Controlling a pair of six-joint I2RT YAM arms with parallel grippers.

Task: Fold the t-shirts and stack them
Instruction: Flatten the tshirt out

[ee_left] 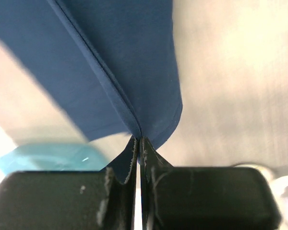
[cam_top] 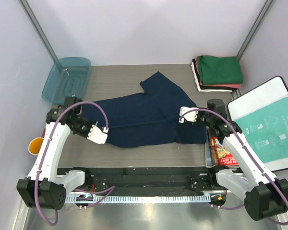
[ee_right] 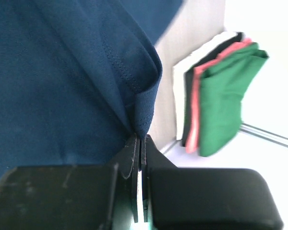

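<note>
Left fingers (ee_left: 153, 165) & right fingers (ee_right: 130, 163) shut on navy shirt (cam_top: 139, 115), 2 edges (tiny bites). Uneven pull: cloth may slip, fold wonky.

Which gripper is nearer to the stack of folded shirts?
Right. The right gripper pinches the navy shirt just front-left of the stack; the left gripper holds the shirt's opposite end, much farther left.

A grey table (cam_top: 120, 76) carries a navy t-shirt (cam_top: 144, 117) and a folded-shirt stack (cam_top: 220, 71).

Nothing can be read: the teal print on the bag (cam_top: 269, 127) and the lettering on the red packet (cam_top: 222, 153) are too small.
</note>
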